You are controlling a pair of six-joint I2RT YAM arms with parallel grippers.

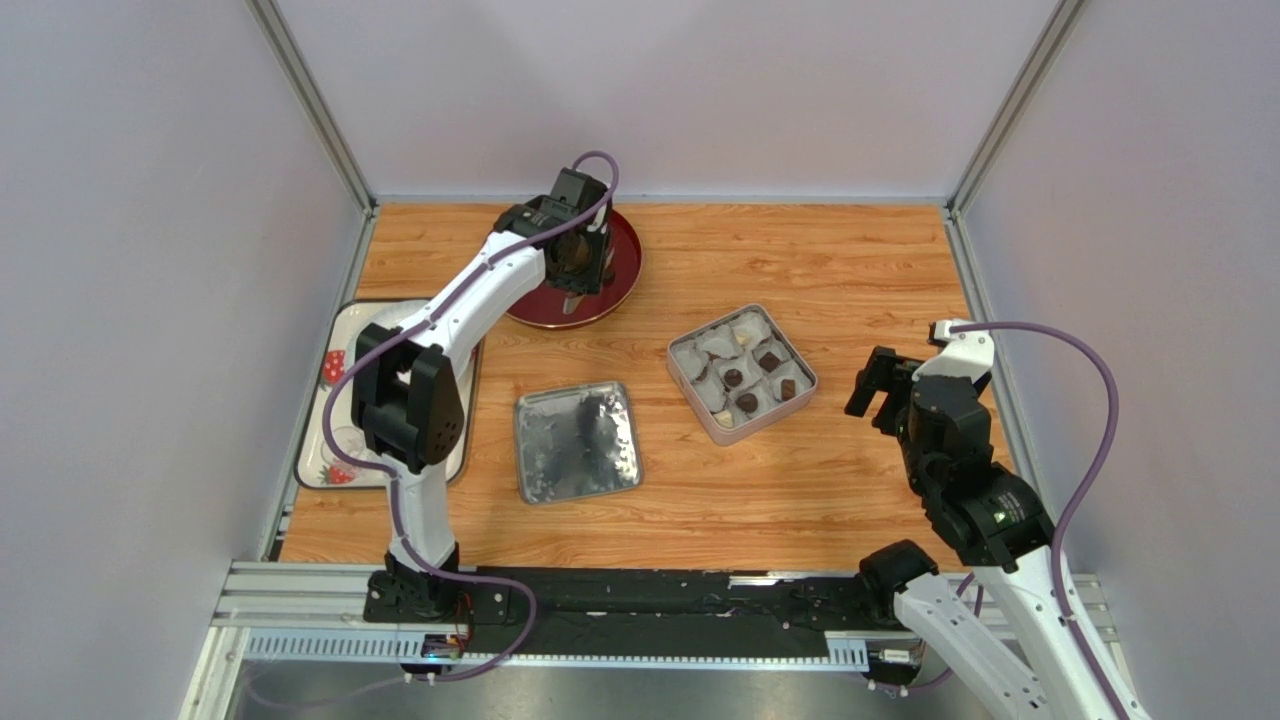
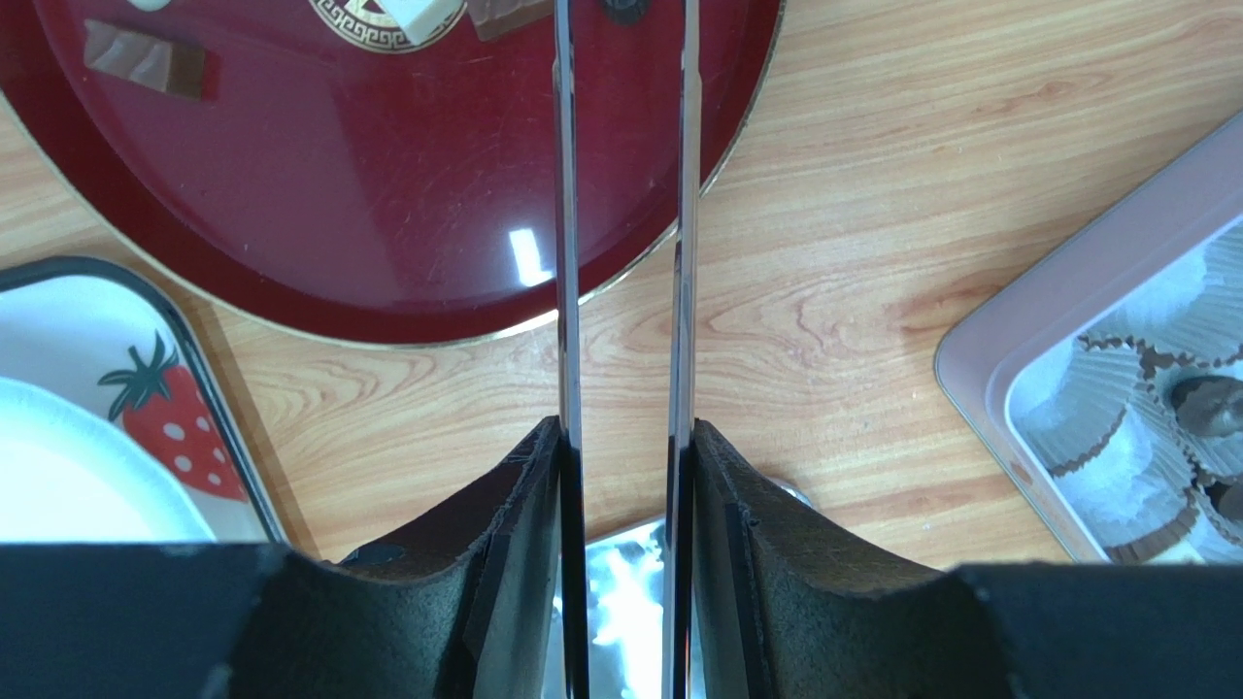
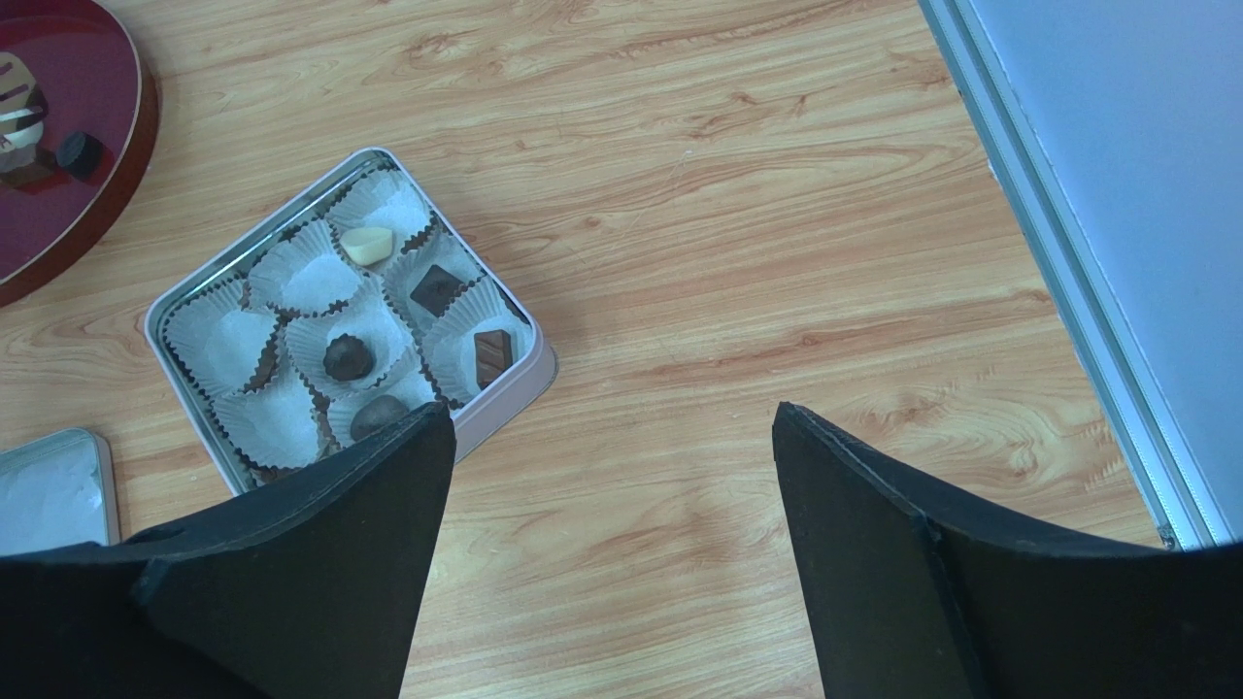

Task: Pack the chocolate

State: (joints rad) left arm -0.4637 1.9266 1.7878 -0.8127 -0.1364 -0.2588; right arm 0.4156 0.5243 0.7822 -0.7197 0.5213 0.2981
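Note:
Loose chocolate lies on a dark red plate (image 2: 365, 190) at the back: a brown bar (image 2: 146, 61), a white piece (image 2: 423, 15) and a small dark piece (image 2: 628, 8). My left gripper (image 2: 623, 44) hangs over the plate, its long thin blades a little apart, the dark piece between them at the frame's top edge, touching neither. The open tin (image 3: 533, 382) holds white paper cups with several pieces, among them a cream one (image 3: 368, 245) and a dark one (image 3: 438, 287). My right gripper (image 3: 606, 423) stands open over bare wood right of the tin.
The tin's silver lid (image 1: 577, 441) lies flat left of the tin (image 1: 684, 368). A white strawberry-print tray (image 1: 338, 375) sits at the left edge, under the left arm. Grey walls close in the table on three sides.

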